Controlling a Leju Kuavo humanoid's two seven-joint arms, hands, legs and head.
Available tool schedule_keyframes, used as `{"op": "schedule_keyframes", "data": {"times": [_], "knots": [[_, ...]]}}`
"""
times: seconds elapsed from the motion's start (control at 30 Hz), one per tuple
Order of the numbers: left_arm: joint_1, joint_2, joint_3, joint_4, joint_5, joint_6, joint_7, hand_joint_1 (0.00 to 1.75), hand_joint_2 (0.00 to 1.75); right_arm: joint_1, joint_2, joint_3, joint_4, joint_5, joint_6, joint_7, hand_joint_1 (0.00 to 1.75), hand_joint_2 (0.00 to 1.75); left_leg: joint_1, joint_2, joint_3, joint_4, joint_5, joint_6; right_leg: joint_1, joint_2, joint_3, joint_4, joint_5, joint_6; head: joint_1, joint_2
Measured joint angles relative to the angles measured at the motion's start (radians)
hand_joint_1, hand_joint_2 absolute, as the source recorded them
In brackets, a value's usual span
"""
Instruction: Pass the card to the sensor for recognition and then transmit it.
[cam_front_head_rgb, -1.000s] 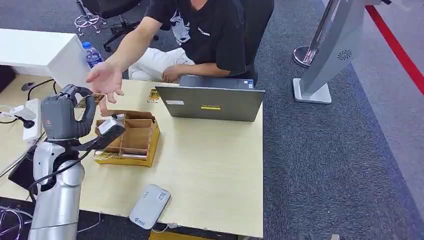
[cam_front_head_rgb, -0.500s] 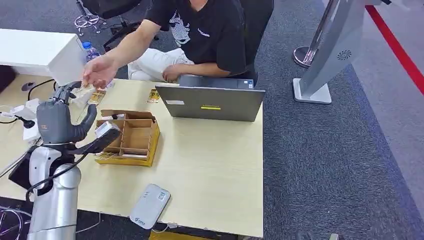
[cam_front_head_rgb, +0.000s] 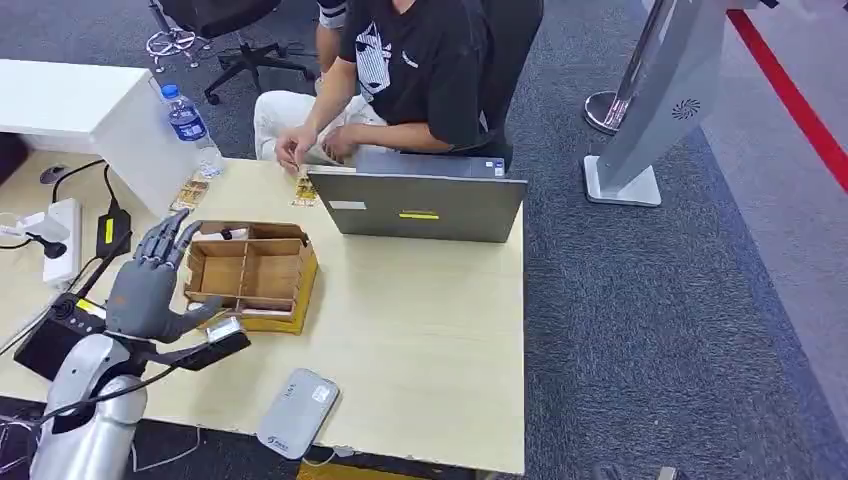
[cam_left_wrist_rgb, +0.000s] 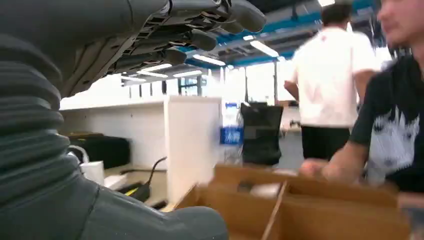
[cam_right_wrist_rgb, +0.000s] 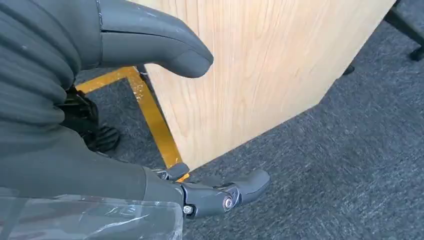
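The card reader lies at the near edge of the bench, and just behind it the left hand hovers with its fingers apart and nothing in them, beside the cardboard box. Farther back, by the laptop, a person's hand touches a card, so the pass looks done. I think the next move is fetching a new card; the right hand hangs open below the bench.
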Motion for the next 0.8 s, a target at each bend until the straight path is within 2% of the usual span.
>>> {"op": "schedule_keyframes", "data": {"times": [0.07,0.17,0.37,0.6,0.8], "knots": [[0.033,0.038,-0.016,0.009,0.001,0.001,-0.001,0.00,1.75,-0.001,-0.001,-0.002,0.000,0.000,0.000,0.000,0.00,1.75,0.000,-0.001,-0.001,0.000,0.000,0.000,0.000,-0.002,0.000,0.000,0.000,0.000,0.000,0.000],[0.078,0.094,-0.032,0.010,-0.015,0.002,0.033,0.00,1.75,-0.002,-0.002,-0.003,0.000,-0.003,0.002,-0.001,0.00,1.75,0.000,-0.001,-0.001,0.000,0.000,0.000,0.000,-0.001,0.000,0.000,0.000,0.000,0.000,0.000],[0.119,0.156,-0.037,0.014,-0.044,0.015,0.076,0.00,1.75,-0.002,-0.003,-0.013,0.000,-0.013,0.007,-0.003,0.00,1.75,0.000,-0.002,-0.001,0.000,0.000,0.000,0.000,-0.003,0.001,0.000,0.000,0.000,0.000,0.000],[0.100,0.167,-0.040,0.060,-0.119,0.058,0.123,0.00,1.75,-0.002,-0.003,-0.019,0.000,-0.013,0.008,-0.006,0.00,1.75,0.000,-0.002,-0.001,0.000,0.000,0.000,0.000,-0.003,0.001,0.000,0.000,0.000,0.000,0.000],[0.040,0.154,-0.046,0.160,-0.159,0.098,0.138,0.00,1.75,-0.003,-0.003,-0.019,0.000,-0.009,0.008,-0.005,0.00,1.75,0.000,-0.002,-0.001,0.000,0.000,0.000,0.000,-0.003,0.001,0.000,0.000,0.000,0.000,0.000]]}}
